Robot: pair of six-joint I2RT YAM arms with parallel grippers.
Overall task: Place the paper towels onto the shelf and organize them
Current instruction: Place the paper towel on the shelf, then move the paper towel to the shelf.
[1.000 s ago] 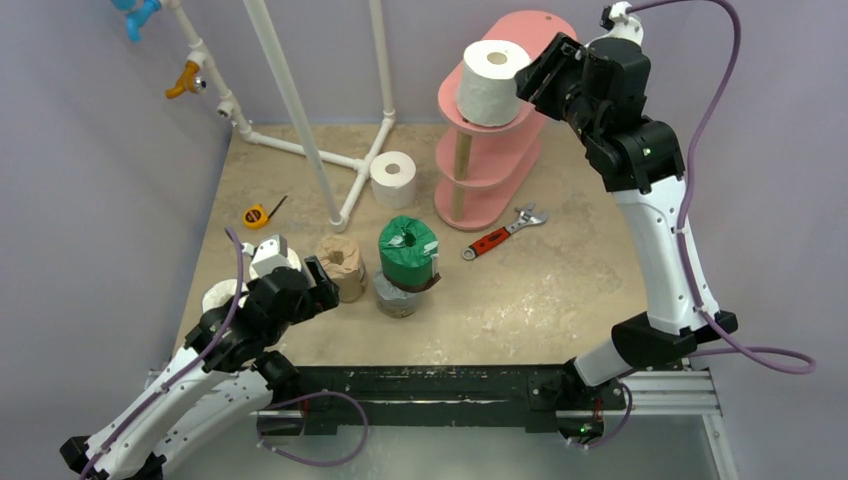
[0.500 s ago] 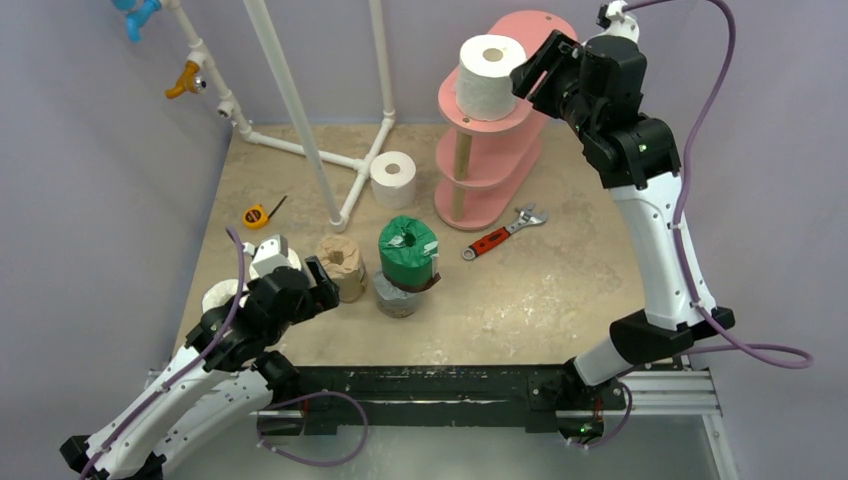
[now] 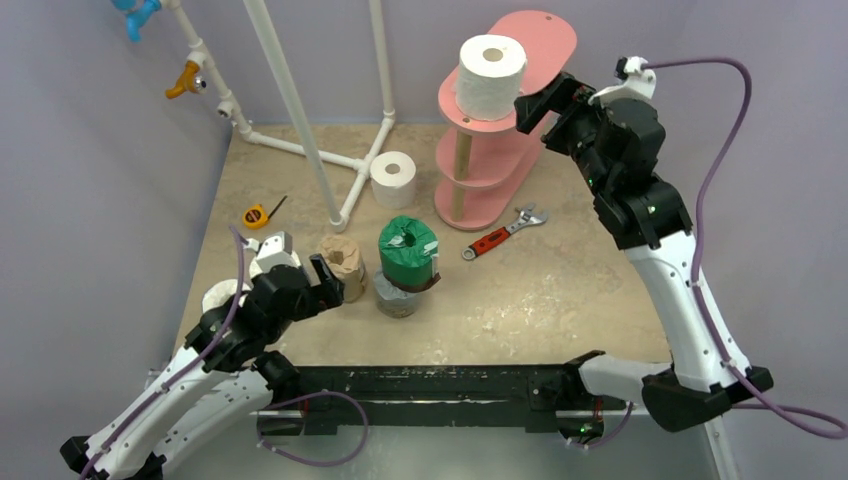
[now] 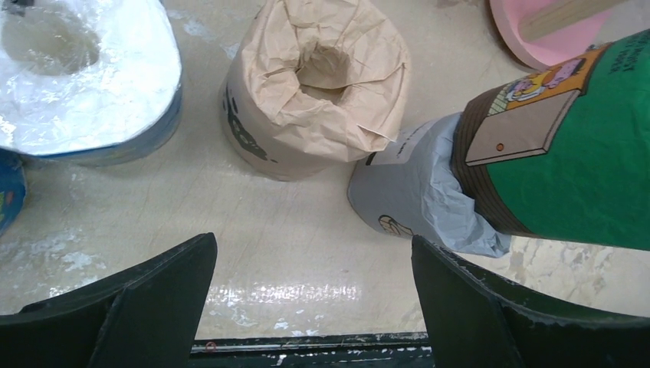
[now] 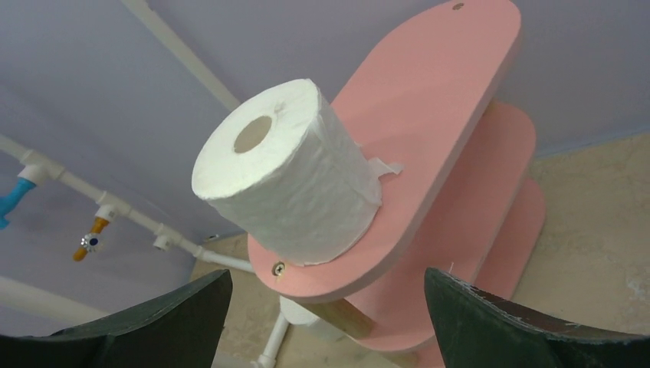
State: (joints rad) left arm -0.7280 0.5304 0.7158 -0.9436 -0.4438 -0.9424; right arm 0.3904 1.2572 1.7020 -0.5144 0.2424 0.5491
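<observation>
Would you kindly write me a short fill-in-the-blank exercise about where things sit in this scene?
A white roll stands on the shelf's ____ board.
The green roll sits on the ____ roll.
The right pincer is ____, holding nothing.
Missing words: top; grey; open.

An upright roll (image 3: 491, 78) stands on the left end of the shelf's (image 3: 545, 45) top board. Left of the shelf, a loose roll (image 3: 393, 179) sits beside the pipe frame (image 3: 300, 110). The wrench (image 3: 500, 235) lies before the shelf. Mid-table, a stacked roll (image 3: 408, 250) rests on a bottom roll (image 3: 396, 297), with a paper-wrapped roll (image 3: 340, 265) just left.
</observation>
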